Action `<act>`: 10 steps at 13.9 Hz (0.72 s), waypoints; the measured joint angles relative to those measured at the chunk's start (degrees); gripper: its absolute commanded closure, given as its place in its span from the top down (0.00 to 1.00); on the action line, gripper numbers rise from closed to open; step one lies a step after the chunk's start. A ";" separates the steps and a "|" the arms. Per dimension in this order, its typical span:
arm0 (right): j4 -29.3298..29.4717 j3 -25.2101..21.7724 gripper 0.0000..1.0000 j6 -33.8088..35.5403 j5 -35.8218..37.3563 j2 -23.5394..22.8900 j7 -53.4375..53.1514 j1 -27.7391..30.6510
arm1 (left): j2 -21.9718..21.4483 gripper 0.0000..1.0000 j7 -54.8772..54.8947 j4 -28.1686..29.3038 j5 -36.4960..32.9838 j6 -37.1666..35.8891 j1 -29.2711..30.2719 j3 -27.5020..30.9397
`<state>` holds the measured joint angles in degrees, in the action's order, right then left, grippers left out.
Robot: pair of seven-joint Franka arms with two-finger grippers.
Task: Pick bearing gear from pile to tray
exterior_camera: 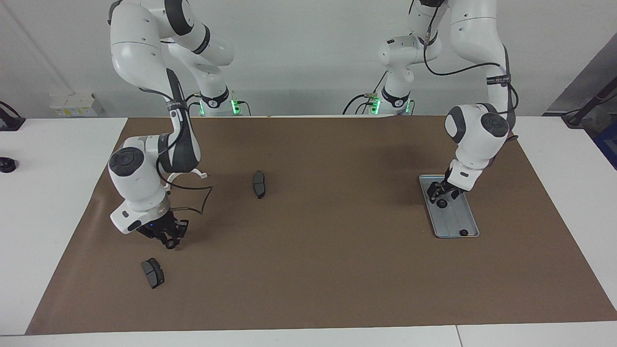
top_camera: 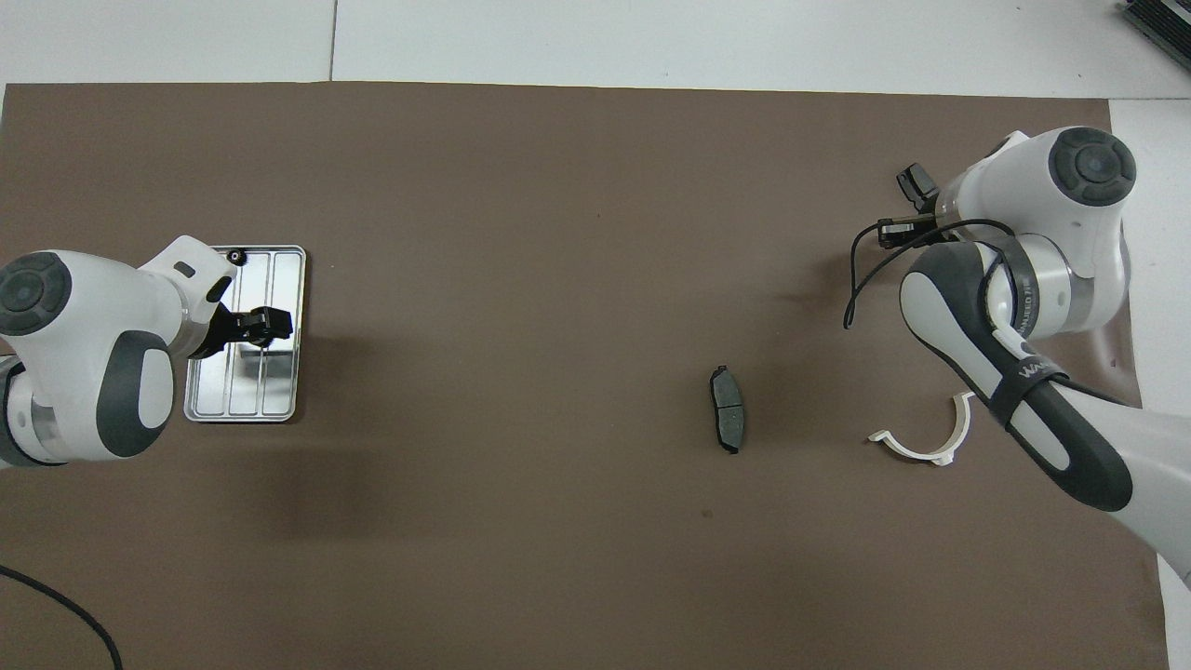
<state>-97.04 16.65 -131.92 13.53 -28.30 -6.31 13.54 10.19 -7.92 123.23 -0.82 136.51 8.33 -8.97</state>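
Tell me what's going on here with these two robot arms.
The left gripper is low over the tray, jaws open, with a small black gear lying on the tray just below it. Another small black piece sits at the tray's end farther from the robots. The right gripper hovers over the mat near a dark pad.
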 measured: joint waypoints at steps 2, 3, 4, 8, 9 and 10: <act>0.77 2.50 0.18 -0.22 -0.01 0.07 -0.01 -1.50 | -1.23 1.00 0.17 -3.80 0.00 -4.20 0.00 -0.22; 0.85 2.92 0.18 -1.41 -0.06 0.05 -0.02 -3.30 | -1.98 1.00 0.22 -5.86 0.00 -6.30 -0.01 -0.37; 0.85 3.04 0.18 -3.51 -0.14 0.04 -0.34 -5.83 | -2.66 1.00 0.42 -7.95 0.00 -8.54 -0.01 -0.56; 2.32 3.08 0.18 -8.43 -0.17 0.03 -7.41 -17.77 | -3.74 1.00 1.54 -16.91 0.01 -19.03 -0.04 -1.55; 3.14 3.07 0.18 -8.44 -0.17 0.03 -8.91 -20.05 | -3.75 1.00 1.61 -18.96 0.01 -21.46 -0.05 -2.06; 3.69 3.05 0.18 -8.43 -0.17 0.02 -10.33 -22.01 | -3.77 1.00 1.63 -21.08 0.01 -24.15 -0.07 -2.69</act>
<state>-93.36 19.70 -140.36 13.36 -28.28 -16.65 -8.47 6.43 -6.29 102.14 -0.81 112.36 8.26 -11.66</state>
